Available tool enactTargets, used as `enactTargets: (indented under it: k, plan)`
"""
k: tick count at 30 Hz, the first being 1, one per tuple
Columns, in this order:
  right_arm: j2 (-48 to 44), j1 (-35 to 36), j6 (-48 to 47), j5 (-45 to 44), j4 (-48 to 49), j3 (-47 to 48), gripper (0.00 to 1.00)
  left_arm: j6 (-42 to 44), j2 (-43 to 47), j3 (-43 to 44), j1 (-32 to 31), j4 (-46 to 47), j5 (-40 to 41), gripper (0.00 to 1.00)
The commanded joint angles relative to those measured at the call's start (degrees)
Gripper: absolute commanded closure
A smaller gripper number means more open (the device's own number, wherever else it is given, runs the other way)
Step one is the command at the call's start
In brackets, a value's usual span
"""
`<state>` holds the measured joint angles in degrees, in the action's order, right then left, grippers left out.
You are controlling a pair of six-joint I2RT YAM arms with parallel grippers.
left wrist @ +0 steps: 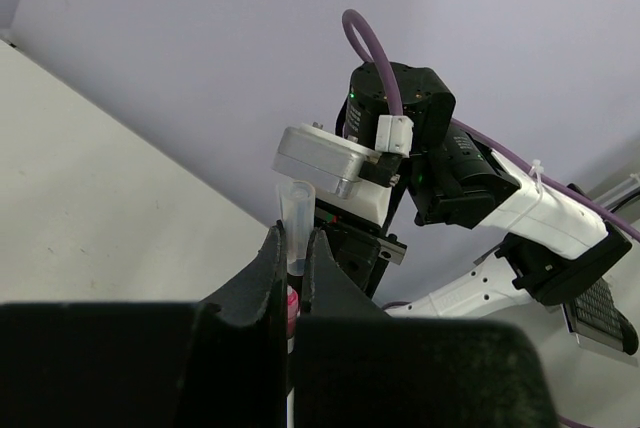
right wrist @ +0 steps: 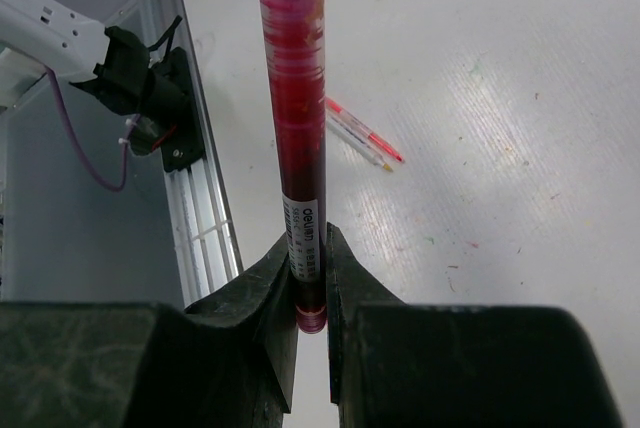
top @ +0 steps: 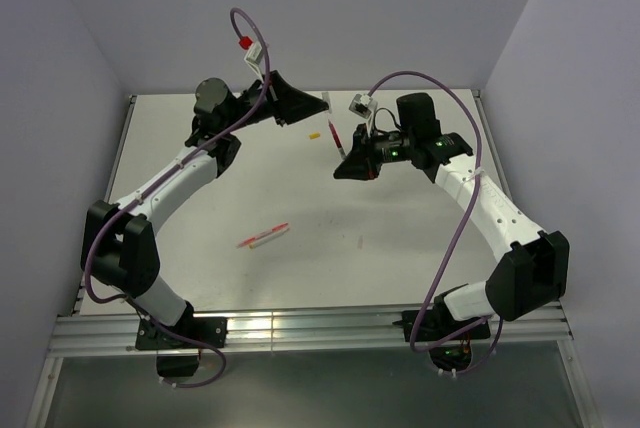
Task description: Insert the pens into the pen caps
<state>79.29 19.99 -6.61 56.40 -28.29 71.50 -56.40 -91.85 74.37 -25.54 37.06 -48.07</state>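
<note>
1. Above the far half of the worktop (top: 400,248), both arms are raised and their hands face each other, near but apart.
2. Left hand (left wrist: 295,248): clenched on a small clear cap (left wrist: 297,210). The cap stands upright between the fingers, with its open mouth clear of them and pointing toward the other arm.
3. Right hand (right wrist: 308,268): clenched low on the dark-red pen (right wrist: 298,148). Most of the barrel sticks out ahead of the fingers, and its far end runs out of the wrist view.
4. From overhead, the pen (top: 337,138) slants toward the cap (top: 326,99). I cannot tell whether the two touch.
5. Step in hand, as I judge it: lining this pen up with this cap, insertion not yet done.
6. Next move calls for bringing the pen's axis in line with the cap's mouth, then a short straight push along that line. A sideways offset would likely skew the cap in its grip.
7. Lying on the worktop, waiting: a yellowish cap (top: 312,135) and the red and white stick pens (top: 263,236).
</note>
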Motion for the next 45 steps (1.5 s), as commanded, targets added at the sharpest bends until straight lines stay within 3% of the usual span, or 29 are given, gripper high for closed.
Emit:
enactTargets:
  k: [1, 25, 30, 36, 43, 45]
  plan:
    - [-1.8, -0.2, -1.7, 0.9, -0.4, 0.9, 1.00, 0.5, 1.3, 0.1, 0.1, 1.9, 0.4, 1.00]
    - [0.4, -0.7, 1.8, 3.0, 1.6, 3.0, 1.00, 0.6, 2.6, -4.7, -2.4, 3.5, -0.4, 1.00]
    - [2.3, -0.9, 10.7, 4.7, 8.3, 5.6, 1.00, 1.5, 1.4, -2.8, -3.6, 5.3, 0.5, 1.00]
    - [3.6, -0.8, 22.8, 5.2, 24.1, 7.9, 1.00, 0.7, -1.3, 1.0, -2.8, 5.6, 1.4, 1.00]
    - [7.1, -0.8, 24.1, 7.8, 25.0, 16.9, 1.00, 0.2, -1.0, -0.3, -3.6, 5.0, -0.4, 1.00]
    - [7.5, -0.7, 22.7, 8.1, 23.3, 17.4, 1.00, 0.7, -0.3, -0.4, -3.4, 4.3, -0.2, 0.91]
